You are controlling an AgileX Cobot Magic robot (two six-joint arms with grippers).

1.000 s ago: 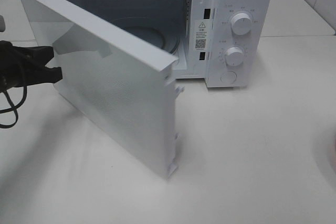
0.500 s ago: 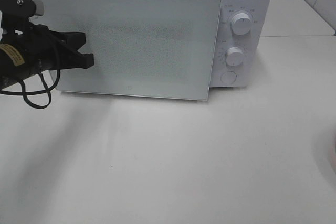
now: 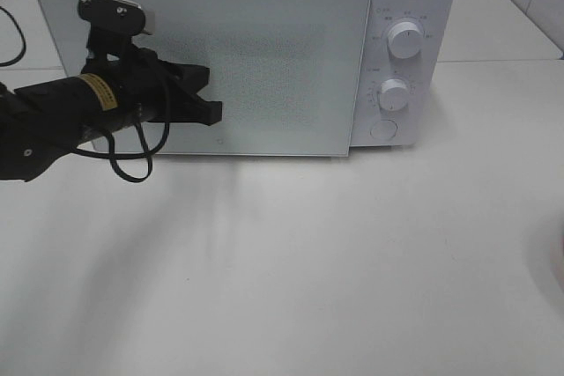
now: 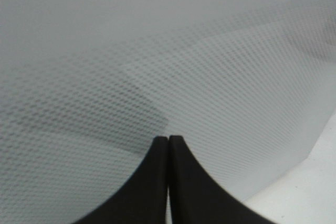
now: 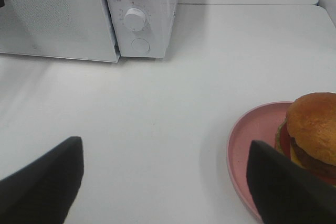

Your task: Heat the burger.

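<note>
Burger (image 5: 313,129), fist-sized with a glossy golden-brown domed bun over red tomato, yellow cheese and a dark patty, sits on the round pink plate (image 5: 252,140) on the white tabletop (image 3: 352,261), well to the right of the white microwave (image 3: 410,6) and nearer than it. Not in the oven.

Handling, my read: light, soft, stacked layers that can shear; bun gloss looks slippery. Squeezing the bun would crush it. Safer to take the plate by its rim and carry the whole thing level.

Right gripper (image 5: 165,177): jaws spread wide, nothing between them, hovering over the table just left of the plate.

Left gripper (image 3: 210,103): jaws pressed together, empty, tips against the dotted white microwave door (image 4: 210,77).

Change vs a second ago: door was swung wide open with the turntable cavity visible; now it is nearly shut, still slightly ajar, and the left arm has moved right across the door front.
</note>
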